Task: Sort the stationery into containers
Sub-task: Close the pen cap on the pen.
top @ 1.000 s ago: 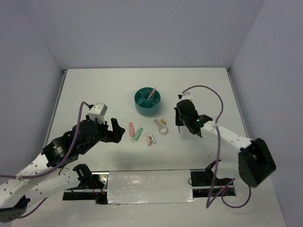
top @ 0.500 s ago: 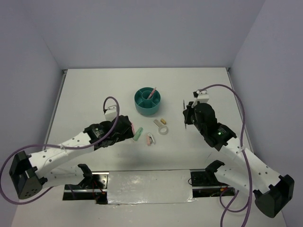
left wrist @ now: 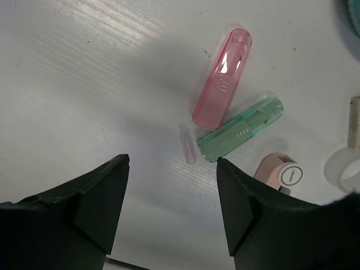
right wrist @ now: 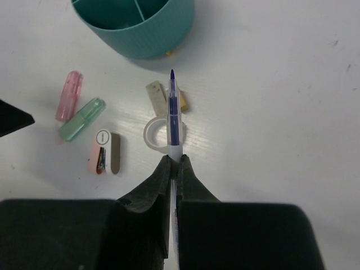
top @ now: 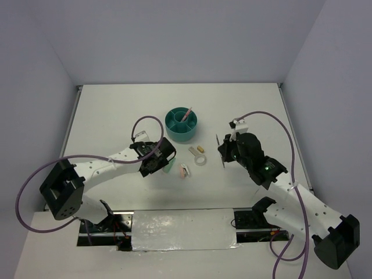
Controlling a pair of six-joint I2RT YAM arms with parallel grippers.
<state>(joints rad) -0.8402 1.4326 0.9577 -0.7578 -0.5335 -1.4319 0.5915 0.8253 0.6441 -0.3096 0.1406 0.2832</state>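
Note:
The round teal organiser [top: 181, 124] stands at the table's middle with a thin pink pen [top: 186, 114] leaning in it. My right gripper [right wrist: 174, 160] is shut on a thin pale pen [right wrist: 174, 112] with a blue core, which points over the clear tape ring [right wrist: 157, 135] toward the organiser [right wrist: 140, 34]. My left gripper [left wrist: 170, 163] is open and empty, low over bare table. Just ahead of it lie a tiny clear pink piece [left wrist: 188, 152], the pink capsule [left wrist: 223, 79] and the pale-green capsule [left wrist: 241, 129]. The pink-white clip [left wrist: 279, 174] lies to their right.
A greyish flat piece [right wrist: 156, 93] and a small yellowish piece [right wrist: 183, 101] lie between the tape ring and the organiser. In the top view the left gripper [top: 164, 160] covers most of the capsules; the clip [top: 184, 171] shows beside it. White walls bound the table.
The left arm has reached right and down over the capsules, and its jaws have narrowed somewhat. The right arm has shifted with the pen still gripped, ending a little higher.

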